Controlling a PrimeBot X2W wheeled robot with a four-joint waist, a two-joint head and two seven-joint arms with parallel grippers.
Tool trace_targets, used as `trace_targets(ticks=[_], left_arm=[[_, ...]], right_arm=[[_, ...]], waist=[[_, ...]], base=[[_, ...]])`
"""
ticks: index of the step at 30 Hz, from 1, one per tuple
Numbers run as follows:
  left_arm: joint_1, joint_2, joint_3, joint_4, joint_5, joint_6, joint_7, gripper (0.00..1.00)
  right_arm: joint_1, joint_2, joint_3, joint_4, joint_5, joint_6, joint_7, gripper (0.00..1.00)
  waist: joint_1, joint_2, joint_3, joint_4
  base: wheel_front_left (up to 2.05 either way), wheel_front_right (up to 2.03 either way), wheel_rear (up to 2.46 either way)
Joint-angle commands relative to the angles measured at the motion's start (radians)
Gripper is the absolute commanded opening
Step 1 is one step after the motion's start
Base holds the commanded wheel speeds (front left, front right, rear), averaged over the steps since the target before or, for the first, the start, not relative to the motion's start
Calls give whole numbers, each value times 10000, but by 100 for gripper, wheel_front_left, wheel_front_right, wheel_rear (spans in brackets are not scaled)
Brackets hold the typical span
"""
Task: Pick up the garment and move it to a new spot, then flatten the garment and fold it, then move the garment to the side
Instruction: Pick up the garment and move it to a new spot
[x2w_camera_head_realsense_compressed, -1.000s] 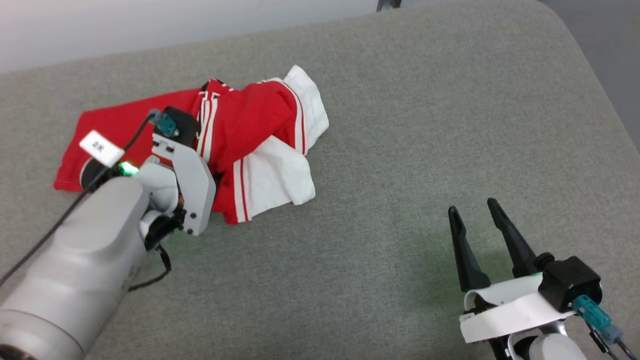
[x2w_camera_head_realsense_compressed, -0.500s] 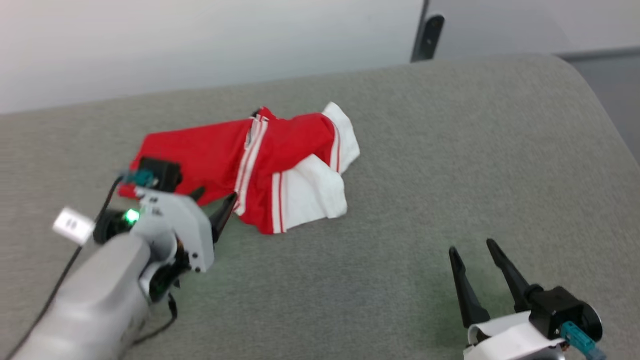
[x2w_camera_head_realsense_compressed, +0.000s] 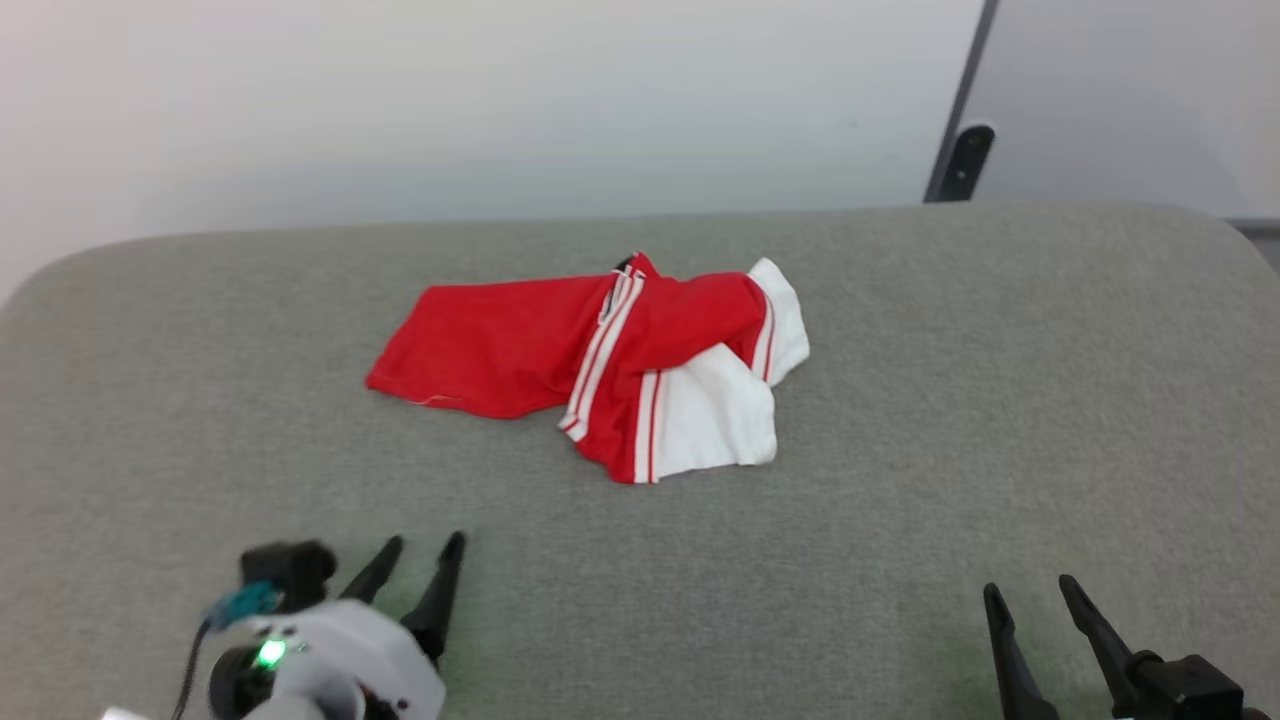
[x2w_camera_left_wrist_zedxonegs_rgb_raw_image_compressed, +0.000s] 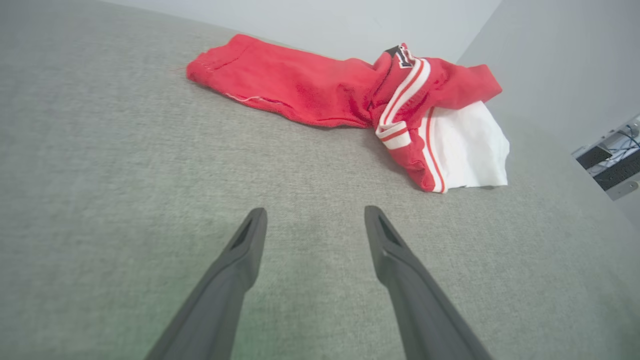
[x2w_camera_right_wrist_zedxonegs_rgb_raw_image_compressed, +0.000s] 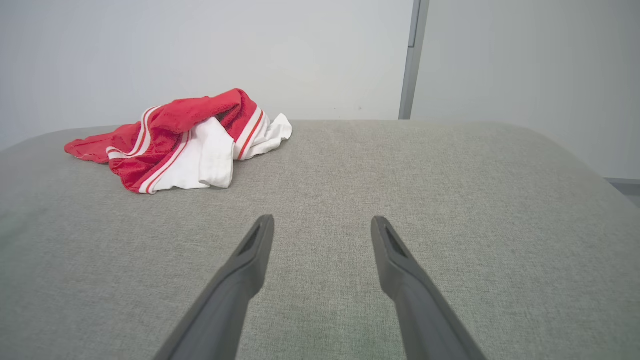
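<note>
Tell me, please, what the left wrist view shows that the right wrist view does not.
Left wrist view: the left gripper, open; a black white-edged patch on the red jersey; dark equipment with cables at the right edge. Right wrist view: the right gripper, open; a grey vertical wall strip. Both: the red jersey with white striped trim, bunched on the grey padded surface, apart from either gripper.
</note>
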Motion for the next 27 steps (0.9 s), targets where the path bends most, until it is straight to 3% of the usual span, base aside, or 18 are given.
trace_targets(ticks=[1,5,12,17,27], left_arm=[[374,2,376,-280,212,177,-58,100],[1974,-313,2035,-1646,1627,795,-47,100],[3844,-1212,3960,-3192,4444,1150,-53,100],[4445,-1659,4850,-4084,6404,898,-54,100],[5177,-2545,6034,-4082,7750,362,-55,100]], right_arm=[[137,-40,-31,-111,-18,-6,61,100],[142,-168,-197,-388,-70,-6,229,100],[232,-206,-278,-665,-48,-6,430,100],[209,-188,-235,-834,88,-6,475,100],[313,-61,-246,-730,185,-6,305,100]], waist=[[0,0,-230,240],[0,0,-286,340],[0,0,-526,554],[0,0,-604,525],[0,0,-473,276]], base=[[0,0,0],[0,0,0],[0,0,0],[0,0,0],[0,0,0]])
